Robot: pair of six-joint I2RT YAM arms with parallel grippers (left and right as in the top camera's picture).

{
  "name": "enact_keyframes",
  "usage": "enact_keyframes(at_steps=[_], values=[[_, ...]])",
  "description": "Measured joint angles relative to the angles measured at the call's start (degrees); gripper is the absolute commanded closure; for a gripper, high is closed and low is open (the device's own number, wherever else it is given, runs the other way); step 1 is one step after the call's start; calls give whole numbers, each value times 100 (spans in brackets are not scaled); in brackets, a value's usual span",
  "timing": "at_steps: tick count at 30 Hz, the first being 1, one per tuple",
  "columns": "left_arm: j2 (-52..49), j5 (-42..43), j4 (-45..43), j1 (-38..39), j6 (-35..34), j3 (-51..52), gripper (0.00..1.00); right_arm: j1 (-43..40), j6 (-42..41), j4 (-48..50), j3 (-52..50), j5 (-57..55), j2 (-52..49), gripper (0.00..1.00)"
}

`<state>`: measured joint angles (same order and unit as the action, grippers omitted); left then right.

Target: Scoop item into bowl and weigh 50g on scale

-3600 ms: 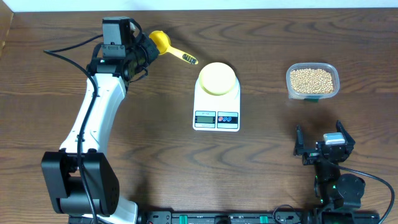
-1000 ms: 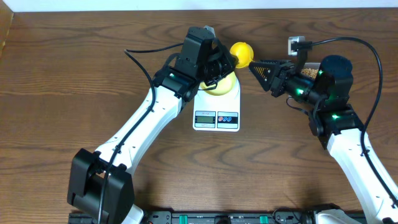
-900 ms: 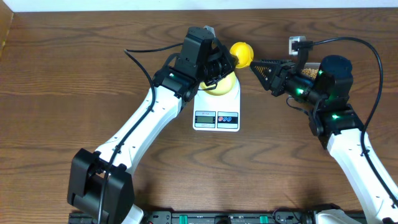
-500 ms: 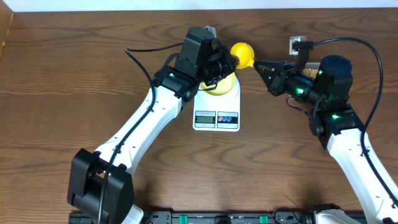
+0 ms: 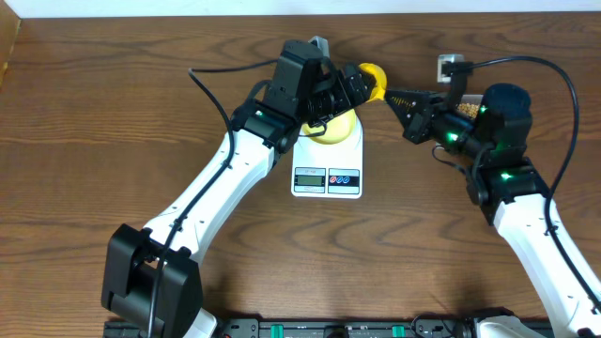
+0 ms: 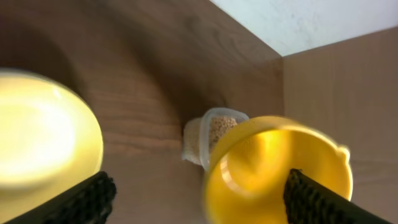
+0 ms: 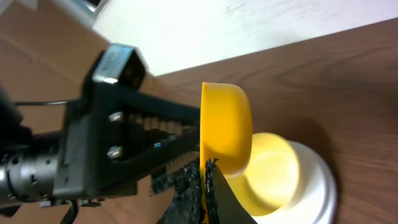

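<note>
Scoop (image 7: 227, 127) hangs in the air over the far edge of the scale (image 5: 327, 174), empty, cup on its side; right tool (image 7: 204, 180) is pressed together on its lower end, prob. the handle, which the fingers hide; left tool (image 6: 202, 198) is spread wide, a finger either side of the cup's near rim, apparently not touching it. Bowl (image 6: 43, 143) sits on the scale w/ no beans in it; beans (image 6: 217, 127) are all in the clear tub (image 6: 193, 140) on the tabletop beyond, mostly hidden under the right arm from overhead.

Risks, as I judge them: so thin a pinch could let the scoop swing or slip; if it drops it lands on the bowl & may shove it off the plate or upset the reading; left fingers straddle the cup's rim, so a pull-back off-line could clip it & twist it out of the right tool; both arms crowd the same spot, so they may knock each other unless one clears first.
</note>
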<state>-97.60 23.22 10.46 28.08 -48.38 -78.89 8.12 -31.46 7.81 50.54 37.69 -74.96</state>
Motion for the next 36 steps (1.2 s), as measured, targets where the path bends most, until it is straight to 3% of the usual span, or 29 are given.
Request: enact_keyframes(at_steps=[6, 12, 19, 25, 34, 36], values=[[184, 90, 127, -269, 1263, 0, 5, -721, -22, -140, 0, 7, 0, 99], [911, 175, 1705, -140, 2605, -42, 5, -1530, -31, -166, 0, 175, 0, 98], [890, -229, 3128, 619, 3692, -26, 5, -1615, -37, -374, 0, 343, 0, 99], [872, -756, 2905, 1303, 4063, 297, 5, -1615, -31, -549, 0, 439, 0, 99], [258, -984, 2127, 1414, 4144, 804, 5, -1615, -7, -612, 0, 634, 0, 99], [35, -994, 1958, 1414, 4157, 817, 9, -1615, 9, -667, 0, 651, 0, 99]])
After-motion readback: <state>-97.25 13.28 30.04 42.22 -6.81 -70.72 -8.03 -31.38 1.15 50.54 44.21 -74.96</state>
